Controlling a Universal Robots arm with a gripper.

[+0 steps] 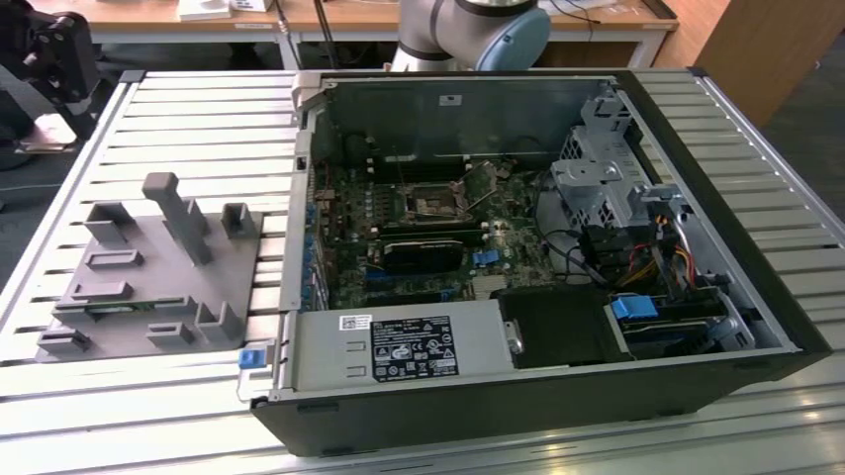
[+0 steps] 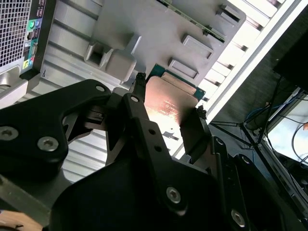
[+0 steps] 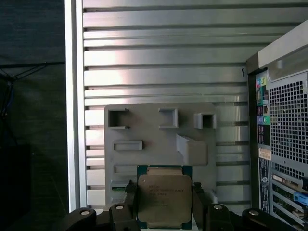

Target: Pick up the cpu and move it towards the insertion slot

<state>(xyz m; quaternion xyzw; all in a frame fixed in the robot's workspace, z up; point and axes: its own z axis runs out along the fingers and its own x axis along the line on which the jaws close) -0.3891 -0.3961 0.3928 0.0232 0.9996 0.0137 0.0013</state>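
The cpu (image 3: 163, 199), a flat square chip with a shiny metal top and a green rim, is gripped on two opposite edges by my black gripper (image 3: 163, 203), which is shut on it. It hangs well above the grey holder tray (image 3: 159, 139). In the second wrist view the cpu (image 2: 171, 103) sits between the two fingers (image 2: 139, 96) of the gripper (image 2: 168, 114), with the tray (image 2: 159, 29) beyond it. The insertion slot (image 1: 433, 203), a square socket with a metal frame around a dark centre, lies on the motherboard inside the open computer case (image 1: 528, 247).
The grey tray (image 1: 145, 267) with upright posts lies on the slatted metal table (image 1: 198, 129), at the exterior view's left of the case. The case's rear panel (image 3: 284, 144) stands beside the tray. The arm's base (image 1: 469, 30) is behind the case. Cables and drive cages fill the case's right side.
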